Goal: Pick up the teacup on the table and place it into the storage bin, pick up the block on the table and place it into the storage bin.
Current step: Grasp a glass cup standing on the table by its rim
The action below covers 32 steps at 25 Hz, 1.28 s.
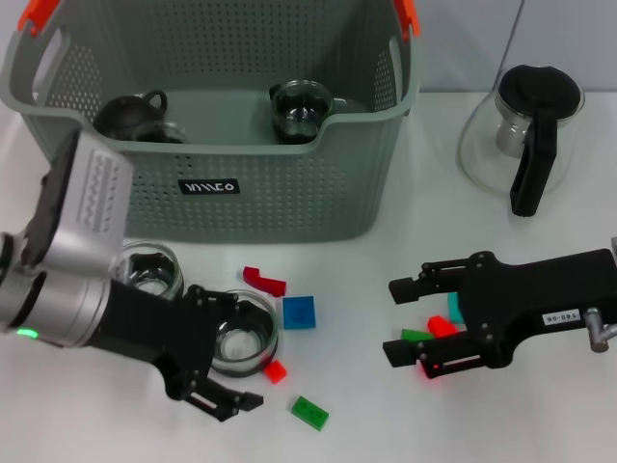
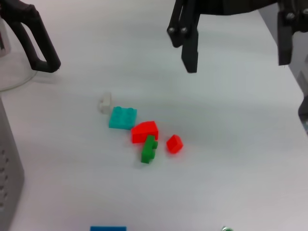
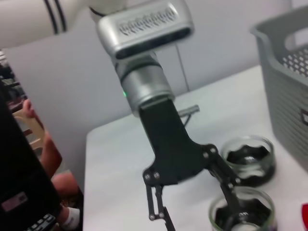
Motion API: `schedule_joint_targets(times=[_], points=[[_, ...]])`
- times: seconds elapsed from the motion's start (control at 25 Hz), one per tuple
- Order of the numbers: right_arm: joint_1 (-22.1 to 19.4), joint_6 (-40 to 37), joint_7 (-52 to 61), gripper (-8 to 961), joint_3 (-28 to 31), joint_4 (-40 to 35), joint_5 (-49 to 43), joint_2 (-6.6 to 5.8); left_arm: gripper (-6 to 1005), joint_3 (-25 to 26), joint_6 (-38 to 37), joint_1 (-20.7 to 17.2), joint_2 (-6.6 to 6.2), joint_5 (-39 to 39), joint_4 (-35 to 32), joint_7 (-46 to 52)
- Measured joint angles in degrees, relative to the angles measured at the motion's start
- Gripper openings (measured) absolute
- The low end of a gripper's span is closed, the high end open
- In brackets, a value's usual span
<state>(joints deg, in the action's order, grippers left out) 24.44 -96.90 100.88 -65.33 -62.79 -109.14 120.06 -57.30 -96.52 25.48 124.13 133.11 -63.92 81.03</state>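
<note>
The grey-green storage bin (image 1: 289, 193) stands at the back with two dark glass teacups (image 1: 301, 108) inside. Two more teacups stand on the table in front of it, one at the left (image 1: 149, 268) and one (image 1: 243, 333) between the fingers of my open left gripper (image 1: 241, 349). In the right wrist view one of its fingers (image 3: 230, 199) sits at that cup's (image 3: 243, 214) rim, the other well apart. My right gripper (image 1: 397, 320) hangs open over a cluster of blocks: red (image 2: 145, 131), teal (image 2: 122, 118), green (image 2: 149, 149).
A glass jug (image 1: 525, 125) with black lid and handle stands at the back right. Loose blocks lie mid-table: dark red (image 1: 263, 280), blue (image 1: 299, 312), small red (image 1: 277, 370), green (image 1: 310, 412). A whitish piece (image 2: 105, 102) lies by the teal block.
</note>
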Motion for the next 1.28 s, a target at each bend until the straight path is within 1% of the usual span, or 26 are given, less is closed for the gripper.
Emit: schedule_joint_targets(times=[0.16,0.4,0.76,0.88,1.12,1.28], points=[[0.9,0.0,-0.3,813,2.5,2.4,-1.3,-0.01,894,-1.5,1.8,1.1,0.04,2.8,-0.3,1.8],[1.0,0.1,-0.2,812,3.0,3.1,-1.6,-0.05,894,-4.9,3.3,1.1,0.15,6.3,-1.7,4.2],[1.6,0.4,-0.3,811,3.1,5.2,-1.8,-0.17,893,-15.4,8.8,1.0,0.39,10.7,-3.6,11.7],[1.8,0.5,-0.3,811,3.3,5.4,-1.9,-0.23,893,-16.8,9.3,1.3,0.41,10.8,-3.7,13.0],[1.8,0.5,-0.3,809,4.4,5.5,-1.9,-0.27,892,-17.1,10.0,1.9,0.38,10.9,-4.0,16.8],[1.8,0.4,-0.4,808,4.7,5.5,-1.9,-0.27,726,-17.2,10.8,1.7,0.43,10.8,-4.2,17.7]])
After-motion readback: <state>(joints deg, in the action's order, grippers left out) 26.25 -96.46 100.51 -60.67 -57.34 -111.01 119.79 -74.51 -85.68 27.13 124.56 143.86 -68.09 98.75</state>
